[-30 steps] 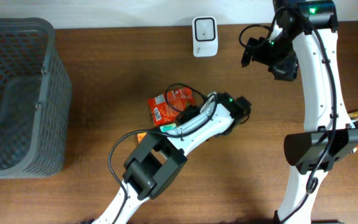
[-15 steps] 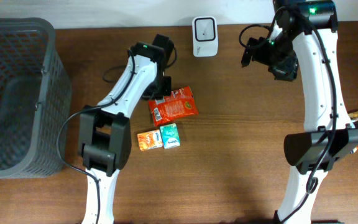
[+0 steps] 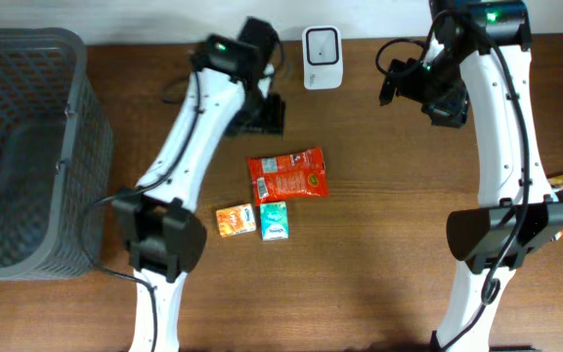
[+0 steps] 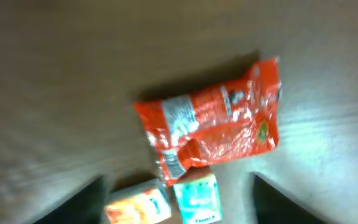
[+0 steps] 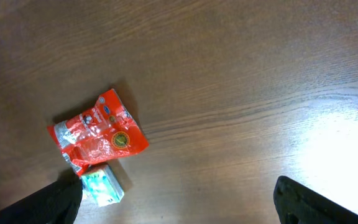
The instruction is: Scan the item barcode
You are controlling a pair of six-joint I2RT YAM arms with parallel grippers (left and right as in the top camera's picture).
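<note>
From overhead, we see the red snack packet (image 3: 287,174) lying flat on the counter (image 3: 389,244), well apart from the white barcode scanner (image 3: 321,44) at the far edge. The left gripper (image 3: 265,112) hangs between the two and holds nothing. The right gripper (image 3: 404,83) is raised beside the scanner, also empty. A small orange box (image 3: 235,220) and a teal box (image 3: 274,220) sit just below the packet, and a grey basket (image 3: 27,147) stands at the left.

In the blurred left wrist view, the jaws stand wide apart, with the packet (image 4: 213,127) on the wood beyond them. We cannot make out a barcode.

In the right wrist view, the jaws are spread wide with nothing between them, and the packet (image 5: 98,134) lies far below.

We judge the scan still to be done, since nothing faces the scanner. Picking up the packet, carrying it over and presenting its barcode all remain.
</note>
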